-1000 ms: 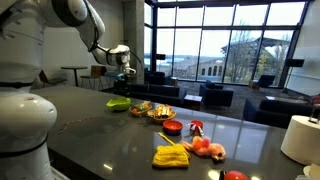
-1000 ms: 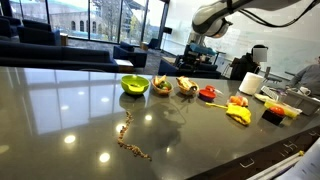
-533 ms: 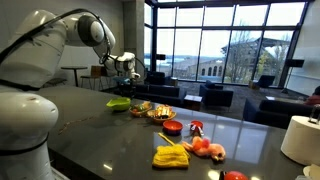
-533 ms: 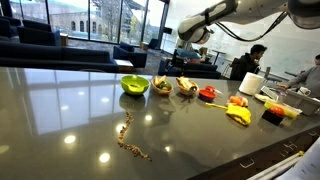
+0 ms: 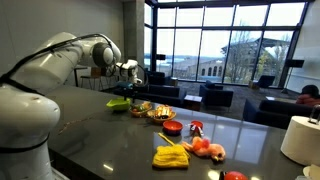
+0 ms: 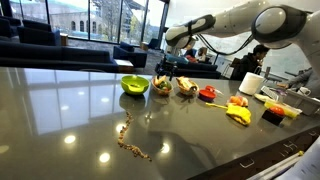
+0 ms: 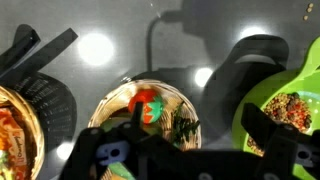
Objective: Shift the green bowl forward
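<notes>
The green bowl (image 5: 119, 103) (image 6: 135, 85) is lime-coloured and sits at the end of a row of dishes on the dark glossy table. In the wrist view the green bowl (image 7: 291, 108) shows at the right edge with brownish grains inside. My gripper (image 5: 128, 73) (image 6: 166, 67) hangs open above the row, a little above and beside the bowl, touching nothing. Seen from the wrist, the gripper (image 7: 198, 124) has its dark fingers spread. One finger (image 7: 262, 128) overlaps the bowl's near rim and the other is over a round basket.
Next to the green bowl stand two baskets of food (image 6: 162, 86) (image 6: 187, 87) (image 7: 150, 112), then a small red bowl (image 6: 208, 93) (image 5: 172, 127). Yellow and red items (image 5: 170, 157) lie further along. A trail of crumbs (image 6: 128, 140) lies on the table.
The arm has swung down and across toward the green bowl's end of the row. The gripper has stayed open. The bowls and baskets have not moved.
</notes>
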Tool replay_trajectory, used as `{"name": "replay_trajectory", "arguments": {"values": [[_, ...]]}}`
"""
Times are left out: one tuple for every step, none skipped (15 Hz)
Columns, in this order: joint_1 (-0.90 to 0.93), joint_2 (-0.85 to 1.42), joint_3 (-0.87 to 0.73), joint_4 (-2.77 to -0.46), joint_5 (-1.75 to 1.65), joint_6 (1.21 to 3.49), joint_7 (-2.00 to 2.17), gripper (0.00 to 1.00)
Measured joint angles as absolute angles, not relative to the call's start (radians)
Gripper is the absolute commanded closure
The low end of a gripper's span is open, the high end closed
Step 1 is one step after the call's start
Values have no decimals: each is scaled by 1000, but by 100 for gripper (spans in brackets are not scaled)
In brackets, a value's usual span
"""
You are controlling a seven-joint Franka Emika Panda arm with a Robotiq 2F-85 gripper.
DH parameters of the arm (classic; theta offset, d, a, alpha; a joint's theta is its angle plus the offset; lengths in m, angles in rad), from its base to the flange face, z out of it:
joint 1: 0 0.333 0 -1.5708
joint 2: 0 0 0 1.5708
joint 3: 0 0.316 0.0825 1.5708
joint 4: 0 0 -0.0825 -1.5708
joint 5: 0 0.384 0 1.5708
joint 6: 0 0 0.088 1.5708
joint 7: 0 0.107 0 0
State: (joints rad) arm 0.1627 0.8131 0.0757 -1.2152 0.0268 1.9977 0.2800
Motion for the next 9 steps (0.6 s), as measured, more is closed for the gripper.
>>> {"name": "replay_trajectory", "arguments": {"values": [[169,841,75,-1170,27,1980,287,0],[177,867,75,-1126,27,1965,294,0],[185,888,75,-1087,27,1953,304,0],[193,907,75,-1050,30,1942,312,0],[202,924,75,-1014,33,1931,324,0],[210,939,75,-982,38,1920,332,0],[217,953,75,-953,43,1911,342,0],[224,967,75,-927,46,1903,348,0],[230,981,75,-904,47,1895,353,0]]}}
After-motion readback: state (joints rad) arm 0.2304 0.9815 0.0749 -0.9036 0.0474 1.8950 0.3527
